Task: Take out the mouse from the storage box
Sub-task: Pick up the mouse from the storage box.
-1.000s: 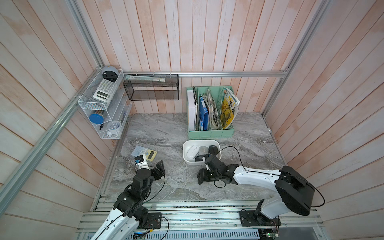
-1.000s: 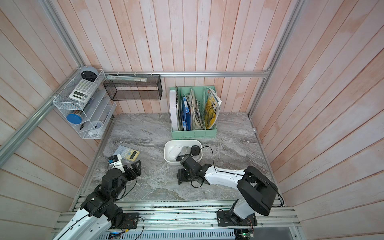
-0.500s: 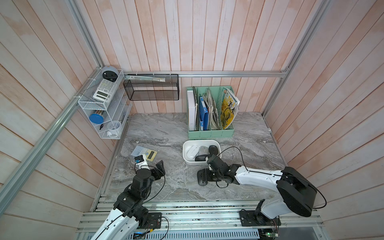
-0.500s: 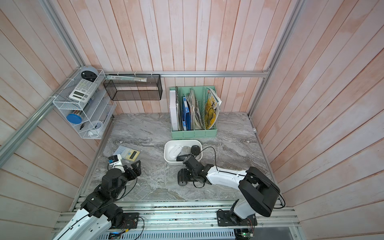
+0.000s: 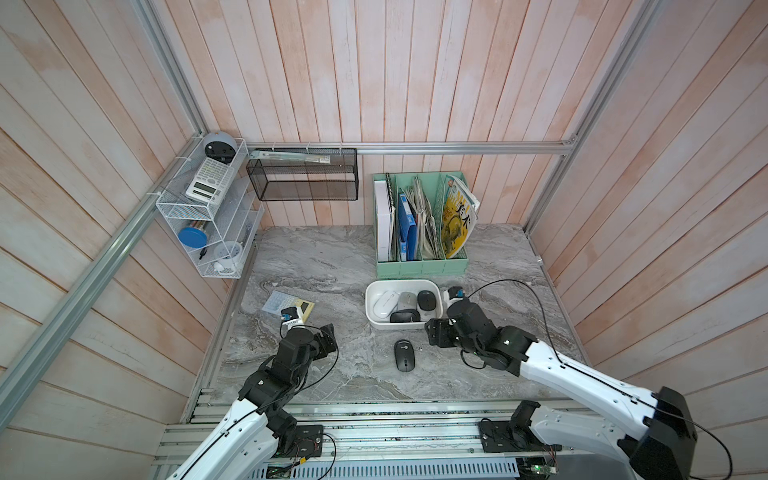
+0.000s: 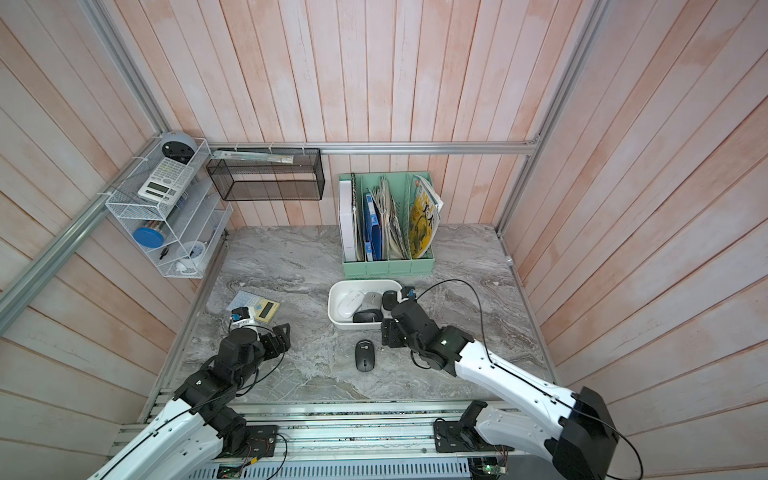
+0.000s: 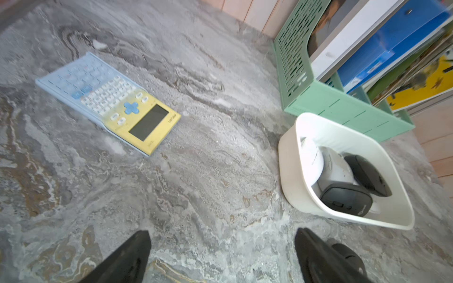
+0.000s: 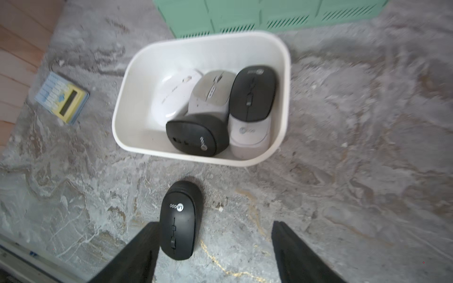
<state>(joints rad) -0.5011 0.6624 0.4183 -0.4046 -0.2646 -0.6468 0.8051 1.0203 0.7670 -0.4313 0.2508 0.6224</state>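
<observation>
The white storage box (image 5: 401, 283) (image 6: 361, 283) (image 7: 291, 176) (image 8: 171, 56) stands in front of the file holder and holds several mice, white, grey and black. One black mouse (image 5: 404, 355) (image 6: 365, 355) (image 8: 180, 220) lies free on the marble just in front of the box. My right gripper (image 5: 436, 332) (image 8: 214, 224) hovers open to the right of this mouse, near the box's front right corner, with nothing in it. My left gripper (image 5: 328, 336) (image 7: 222, 231) stands open over bare marble at the left. In the left wrist view one finger partly hides the mouse.
A blue and yellow calculator (image 5: 289, 305) (image 7: 107, 103) (image 8: 61, 98) lies on the table at the left. Behind the box stands a mint-green file holder (image 5: 422, 266). A black mesh basket (image 5: 303, 174) and a white wire shelf (image 5: 208, 216) hang on the walls.
My right gripper has opened, let go of the black mouse on the table and drawn back to the right. The left arm has barely moved.
</observation>
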